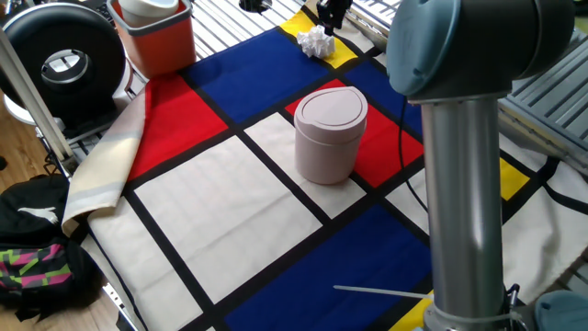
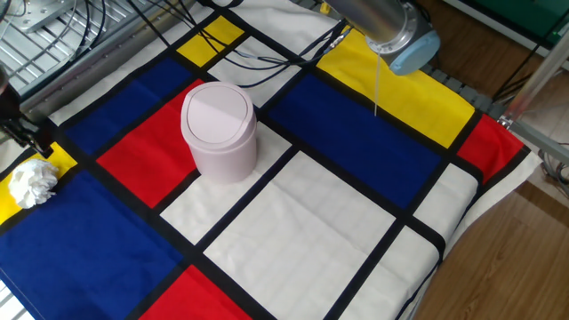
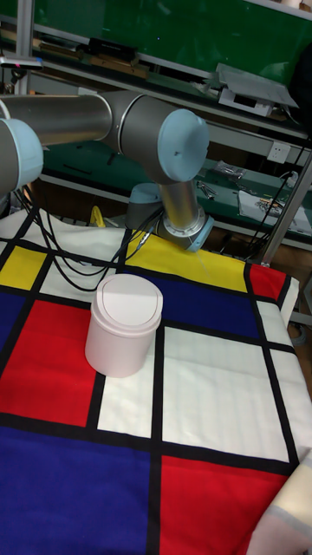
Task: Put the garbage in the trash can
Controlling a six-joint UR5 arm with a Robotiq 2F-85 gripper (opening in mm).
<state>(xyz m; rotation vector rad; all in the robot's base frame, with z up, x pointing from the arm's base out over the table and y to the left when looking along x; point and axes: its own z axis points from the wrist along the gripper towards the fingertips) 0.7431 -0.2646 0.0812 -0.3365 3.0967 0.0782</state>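
Gripper [image 1: 333, 11] poised just above the garbage [image 1: 315, 41], black fingers only partly in frame at the top border; impossible to tell whether spread or closed, though nothing held. From the other fixed view, just a dark finger tip [image 2: 31, 142] hanging over the same crumpled white wad [image 2: 32, 183].

Garbage lying on a yellow patch at the far edge of the cloth-covered table [image 1: 220, 202], free and untouched. Trash can [image 1: 329, 133] upright near the middle of the cloth, swing lid shut, well apart from the wad.

Step in hand, by judgement: the approach to the pick, grasp not yet made. Next move likely a straight drop onto the wad, a close on it, a lift, then a carry inward to the can and a push through the lid.

Little room behind the wad: metal rails and cables run just past that edge. Broad open cloth between wad and can for the carry. Red-orange bin [image 1: 156, 35] off the adjoining corner, out of the path.
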